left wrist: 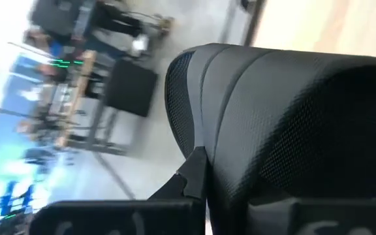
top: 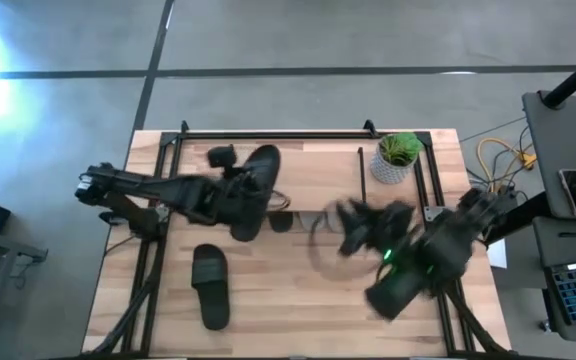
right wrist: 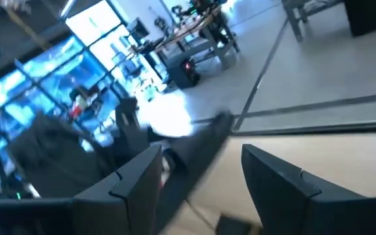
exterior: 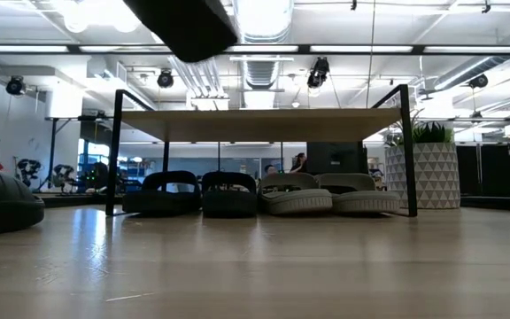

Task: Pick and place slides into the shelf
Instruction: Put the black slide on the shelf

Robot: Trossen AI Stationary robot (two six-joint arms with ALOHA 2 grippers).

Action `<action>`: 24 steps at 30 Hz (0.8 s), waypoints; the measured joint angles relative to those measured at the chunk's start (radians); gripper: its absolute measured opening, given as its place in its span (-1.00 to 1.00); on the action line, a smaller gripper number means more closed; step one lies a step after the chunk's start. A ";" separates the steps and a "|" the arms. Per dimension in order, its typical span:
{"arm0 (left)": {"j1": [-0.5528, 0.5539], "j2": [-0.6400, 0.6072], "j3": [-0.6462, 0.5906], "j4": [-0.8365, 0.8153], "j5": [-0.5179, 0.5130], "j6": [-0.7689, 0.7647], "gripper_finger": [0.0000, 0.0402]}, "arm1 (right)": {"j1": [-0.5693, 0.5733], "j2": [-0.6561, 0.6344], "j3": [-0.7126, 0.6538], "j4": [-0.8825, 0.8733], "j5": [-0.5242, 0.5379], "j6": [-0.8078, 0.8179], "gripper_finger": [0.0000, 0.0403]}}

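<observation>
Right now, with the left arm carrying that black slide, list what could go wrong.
1. The black rubber slide hangs tilted in the shut left gripper; it could slip.
2. Four slides already sit under the low wooden-topped shelf; little room remains.
3. The right gripper is close by; the arms could collide.

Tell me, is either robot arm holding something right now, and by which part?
Yes. The left gripper is shut on a black rubber slide sandal, lifted off the table; the exact grip spot cannot be told. The right gripper is open, holding nothing.
</observation>
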 joint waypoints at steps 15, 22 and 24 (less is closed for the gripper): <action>0.167 0.153 0.050 0.075 0.153 0.187 -1.00 | -0.002 -0.305 -0.218 0.015 -0.027 0.069 0.01; 0.170 0.196 0.050 0.076 0.200 0.186 -1.00 | -0.003 -0.310 -0.303 0.007 -0.076 0.211 0.01; 0.176 0.202 0.050 0.076 0.222 0.186 -1.00 | -0.002 -0.312 -0.320 0.006 -0.081 0.235 0.01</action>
